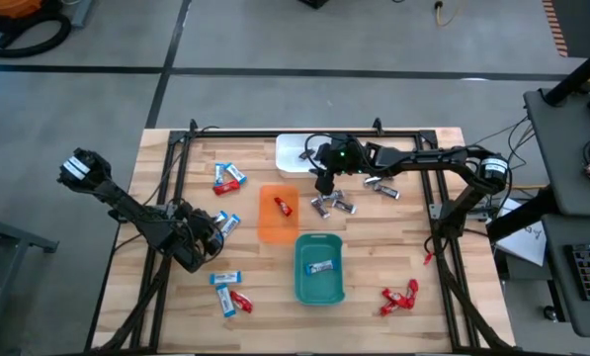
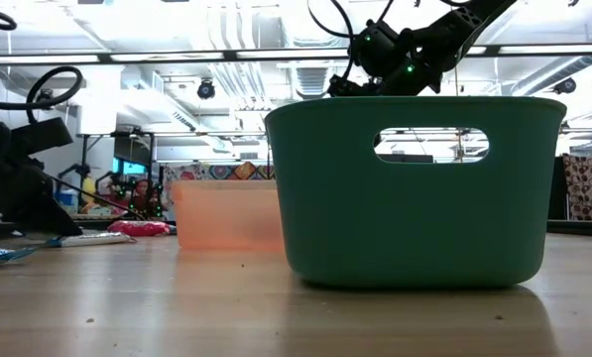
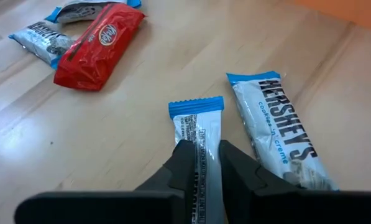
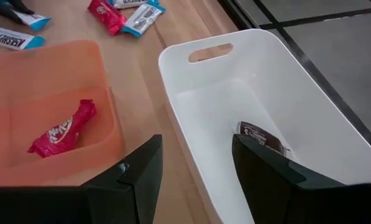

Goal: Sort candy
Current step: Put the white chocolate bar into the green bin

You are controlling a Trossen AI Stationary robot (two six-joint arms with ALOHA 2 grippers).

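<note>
Low in the frame, our left gripper (image 3: 201,163) pinches a blue-and-white candy (image 3: 201,134); we should lift straight, sparing its neighbour (image 3: 278,134).

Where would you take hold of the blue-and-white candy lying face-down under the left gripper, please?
Across its narrow width near the middle, coming straight down from above. The face-down candy lies flat on the table with both long edges free; the Hershey's bar beside it sits apart, leaving finger room. The left gripper already straddles it that way.
</note>
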